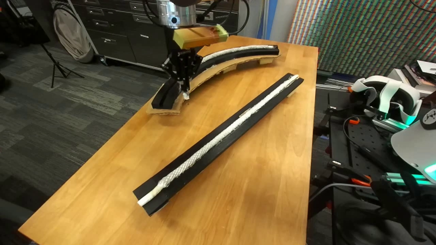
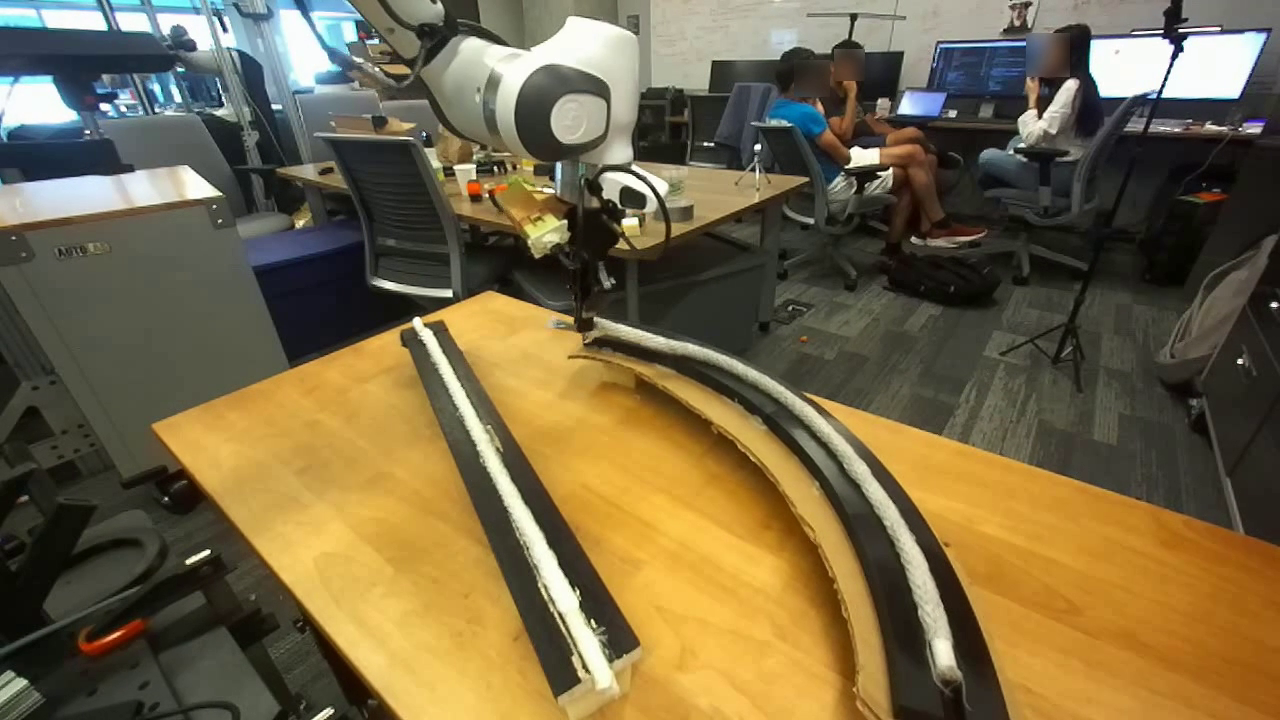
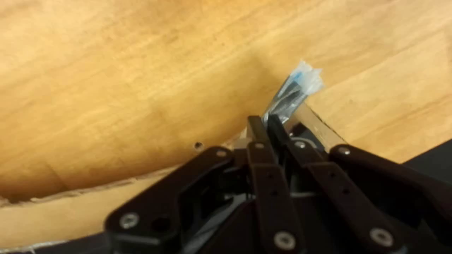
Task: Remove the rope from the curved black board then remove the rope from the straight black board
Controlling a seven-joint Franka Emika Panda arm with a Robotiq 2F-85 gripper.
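Tabletop [image 1: 259, 163] bears both boards [image 1: 231, 134] above grey carpet [image 1: 85, 98].

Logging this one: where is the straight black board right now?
In an exterior view, the straight black board is on the wooden table, left of the curved black board, with white rope along its top.

Windows [image 2: 35, 102] blown white, upper left of an exterior view; monitor [image 2: 1200, 80] glaring upper right. Counter [image 1: 265, 163] warm and bright, pale sheen; floor [image 1: 102, 98] dim. Faces [image 2: 812, 78] blurred out. Wrist view soft throughout, hand [image 3: 264, 121] dark and low in detail, brownish shadow toward lower left.
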